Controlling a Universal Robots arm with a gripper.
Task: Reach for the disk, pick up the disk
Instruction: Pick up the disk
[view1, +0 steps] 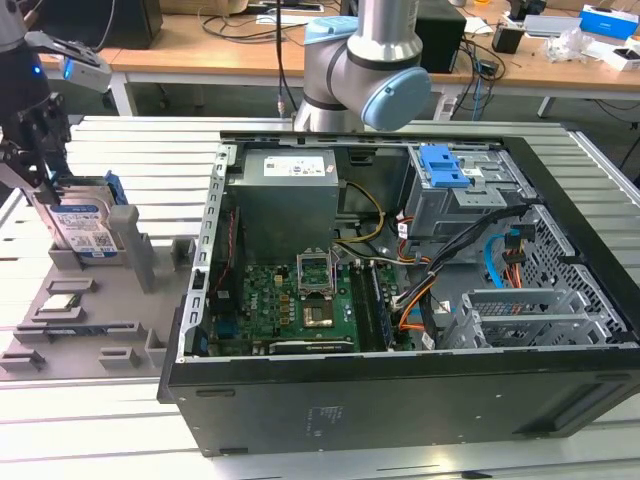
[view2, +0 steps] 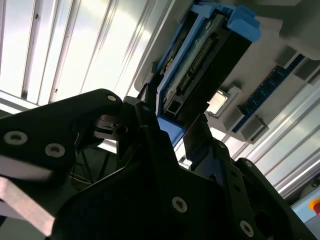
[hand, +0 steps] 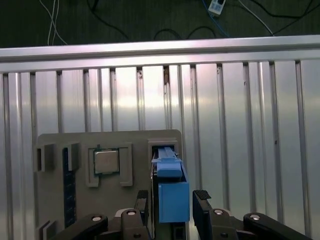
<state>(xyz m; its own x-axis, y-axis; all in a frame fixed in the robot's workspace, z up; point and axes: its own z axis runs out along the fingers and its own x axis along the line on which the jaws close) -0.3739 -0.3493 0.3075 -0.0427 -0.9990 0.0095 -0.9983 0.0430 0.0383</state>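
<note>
Gripper (hand: 172, 196) poised over the grey fixture tray (hand: 60, 145) on the slotted aluminium table (hand: 240, 125), at the exterior view's left and well apart from the open computer case (view1: 400, 300). Jaws spread, one to each broad face of the disk (hand: 170, 170), with a thin gap seemingly left on either side in the first wrist view; no pinch as yet. Disk standing upright on edge in a slot of the tray, label face turned toward the exterior camera, blue rails (view2: 242, 22) along its edges and the connector end visible in the second wrist view. Near it in the same tray, a processor chip (hand: 106, 161) seated in its own recess. Probable faults from here:

- closing off-centre, and so tipping the drive against the slot walls
- bearing on the plastic rail rather than the metal body, and slipping on the lift
- pulling at an angle, and so jamming the drive or dragging the light tray upward
- descending further and striking the top edge with a jaw end
</note>
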